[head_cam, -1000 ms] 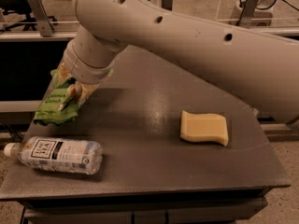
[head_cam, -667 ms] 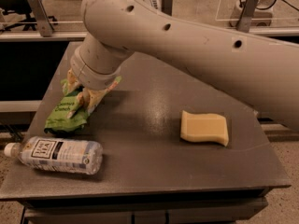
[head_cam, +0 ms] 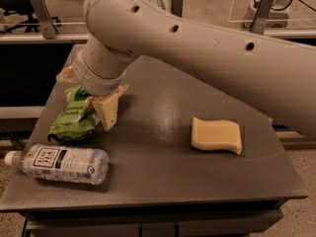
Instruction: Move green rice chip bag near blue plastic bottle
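Note:
The green rice chip bag [head_cam: 72, 122] lies crumpled on the dark table [head_cam: 163, 181] near its left edge. The blue plastic bottle [head_cam: 64, 163] lies on its side just in front of the bag, white cap pointing left, a small gap between them. My gripper [head_cam: 86, 95] hangs from the big white arm right over the bag's far end. Its fingers are spread, with one cream finger [head_cam: 106, 112] to the right of the bag and the other at the bag's far left. The bag's top end sits between them, resting on the table.
A pale yellow sponge [head_cam: 216, 136] lies on the right half of the table. The arm [head_cam: 222, 48] spans the back of the table from the upper right. Beyond the table's far edge runs a rail with metal posts [head_cam: 42, 14].
The gripper opened and let go of the bag, leaving it on the table close behind the bottle. The fingers now stand wider apart than before.

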Motion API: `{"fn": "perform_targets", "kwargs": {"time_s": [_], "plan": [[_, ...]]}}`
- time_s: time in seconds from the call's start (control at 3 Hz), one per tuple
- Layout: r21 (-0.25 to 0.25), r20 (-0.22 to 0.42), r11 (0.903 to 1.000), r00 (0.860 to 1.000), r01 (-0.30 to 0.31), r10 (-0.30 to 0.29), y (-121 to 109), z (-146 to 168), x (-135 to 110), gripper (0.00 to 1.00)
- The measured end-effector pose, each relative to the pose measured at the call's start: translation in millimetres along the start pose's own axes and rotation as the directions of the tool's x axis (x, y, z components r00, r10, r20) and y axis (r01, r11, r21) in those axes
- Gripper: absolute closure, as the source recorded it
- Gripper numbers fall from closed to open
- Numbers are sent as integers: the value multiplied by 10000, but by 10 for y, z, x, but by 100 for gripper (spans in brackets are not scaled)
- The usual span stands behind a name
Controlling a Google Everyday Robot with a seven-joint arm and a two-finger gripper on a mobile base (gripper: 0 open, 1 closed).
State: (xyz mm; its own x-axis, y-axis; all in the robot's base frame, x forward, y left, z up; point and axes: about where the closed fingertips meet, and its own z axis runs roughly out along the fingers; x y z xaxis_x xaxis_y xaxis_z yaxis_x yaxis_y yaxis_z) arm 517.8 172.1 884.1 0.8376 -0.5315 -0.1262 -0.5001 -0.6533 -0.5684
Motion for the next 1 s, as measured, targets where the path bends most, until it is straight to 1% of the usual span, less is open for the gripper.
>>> {"fn": "perform_targets", "kwargs": {"time_s": [0.33,0.67,1.0], "plan": [[-8,-290,9984,9980,-559,558,110,-206,186,0],[674,-792,9808,9790,-1829,1880,435,-668,581,0],[674,-792,9808,9790,-1828,1879,435,-668,580,0]]}}
